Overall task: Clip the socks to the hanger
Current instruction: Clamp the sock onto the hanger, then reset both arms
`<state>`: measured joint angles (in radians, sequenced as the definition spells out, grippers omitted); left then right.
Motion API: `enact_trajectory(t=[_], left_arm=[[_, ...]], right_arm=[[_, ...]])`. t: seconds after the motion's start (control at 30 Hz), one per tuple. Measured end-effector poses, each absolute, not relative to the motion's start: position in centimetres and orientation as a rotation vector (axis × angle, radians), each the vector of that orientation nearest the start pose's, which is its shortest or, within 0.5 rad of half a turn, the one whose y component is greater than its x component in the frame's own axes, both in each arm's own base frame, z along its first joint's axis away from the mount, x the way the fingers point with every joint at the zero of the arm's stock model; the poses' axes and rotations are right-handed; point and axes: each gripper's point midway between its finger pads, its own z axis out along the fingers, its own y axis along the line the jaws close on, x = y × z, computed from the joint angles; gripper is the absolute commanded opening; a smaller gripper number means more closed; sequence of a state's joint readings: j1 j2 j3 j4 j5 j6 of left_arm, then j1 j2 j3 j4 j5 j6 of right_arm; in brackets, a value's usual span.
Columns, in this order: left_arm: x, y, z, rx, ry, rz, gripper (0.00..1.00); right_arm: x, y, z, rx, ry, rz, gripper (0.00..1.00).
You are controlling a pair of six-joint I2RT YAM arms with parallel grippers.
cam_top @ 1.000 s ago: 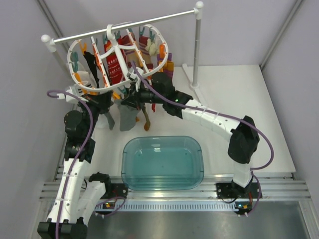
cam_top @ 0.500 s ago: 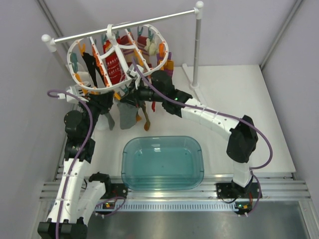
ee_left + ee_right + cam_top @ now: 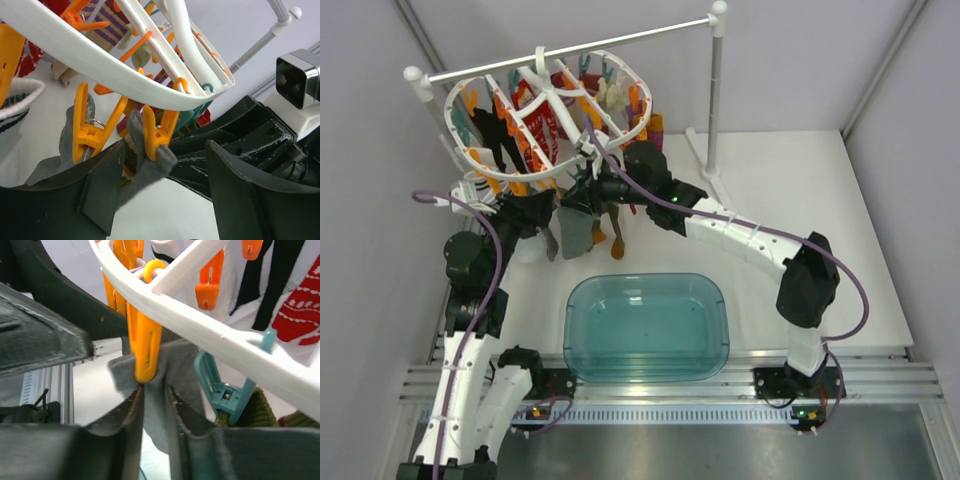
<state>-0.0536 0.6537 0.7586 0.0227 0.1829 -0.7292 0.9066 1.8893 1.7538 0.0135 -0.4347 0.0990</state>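
"What's nearest to us?"

"A clear teal basin [image 3: 646, 281], at the middle of the worktop's [image 3: 800, 200] near edge."

"And past it?"

"Both arms reach toward the far left corner and meet under the hanger [image 3: 480, 160]. The left gripper [image 3: 165, 160] has its fingers spread wide, one on each side of an orange clip [image 3: 156, 131]. Neither finger touches it, as far as I can see. That clip bites the top of a grey sock [image 3: 150, 172]."

"The right one?"

"The right gripper [image 3: 155, 412] comes in from the opposite side. Its fingers stand close together with only a slit between them, and the grey sock's fabric hangs in that slit just below the clip. I cannot tell whether they press the cloth or merely flank it."

"And the other sock?"

"A second grey sock [image 3: 67, 145] hangs just beside the first from a second orange clip [image 3: 90, 132]. Both socks dangle from the ring's near side, above the worktop and beyond the basin."

"Farther back?"

"The hanger's white oval ring is tilted, and its hook sits over a white rail [image 3: 620, 38] along the far edge. A teal clip [image 3: 225, 392] holds an olive-green sock next to the gripped sock. A red sock [image 3: 300, 315] and a black sock [image 3: 280, 275] hang behind."
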Motion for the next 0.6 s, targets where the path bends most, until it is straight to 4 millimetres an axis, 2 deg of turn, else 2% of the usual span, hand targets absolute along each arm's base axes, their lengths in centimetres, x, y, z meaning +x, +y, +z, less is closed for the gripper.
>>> enact_trajectory(t=[0.03, 0.07, 0.2, 0.27, 0.3, 0.37, 0.4, 0.43, 0.53, 0.6], left_arm=[[28.4, -7.5, 36.1, -0.334, 1.448, -0.768, 0.71], [28.0, -7.6, 36.1, -0.319, 1.450, -0.763, 0.88], [26.4, -7.9, 35.6, -0.256, 1.482, -0.738, 0.91], [25.6, -7.9, 35.4, -0.224, 1.500, -0.715, 0.92], [25.1, -7.9, 35.4, -0.205, 1.510, -0.703, 0.98], [24.4, -7.8, 35.5, -0.173, 1.529, -0.671, 0.98], [24.0, -7.8, 35.7, -0.161, 1.537, -0.661, 0.98], [23.7, -7.7, 35.7, -0.147, 1.552, -0.644, 0.98], [22.9, -7.5, 35.9, -0.106, 1.598, -0.594, 0.98], [22.5, -7.5, 35.7, -0.067, 1.644, -0.565, 0.98]], right_arm=[[29.5, 50.2, 32.2, -1.020, 1.494, 1.093, 0.34], [29.5, 50.0, 32.2, -1.020, 1.498, 1.088, 0.36], [28.8, 48.5, 32.7, -1.026, 1.493, 1.056, 0.50], [28.1, 47.4, 33.1, -1.033, 1.491, 1.041, 0.56], [27.7, 46.8, 33.3, -1.040, 1.485, 1.030, 0.59], [26.6, 45.2, 33.8, -1.062, 1.470, 1.011, 0.68], [26.0, 44.5, 34.1, -1.073, 1.458, 1.001, 0.73], [25.5, 43.8, 34.3, -1.084, 1.448, 0.995, 0.83], [23.7, 41.4, 34.7, -1.114, 1.417, 0.967, 0.99], [22.8, 39.6, 34.6, -1.130, 1.409, 0.941, 1.00]])
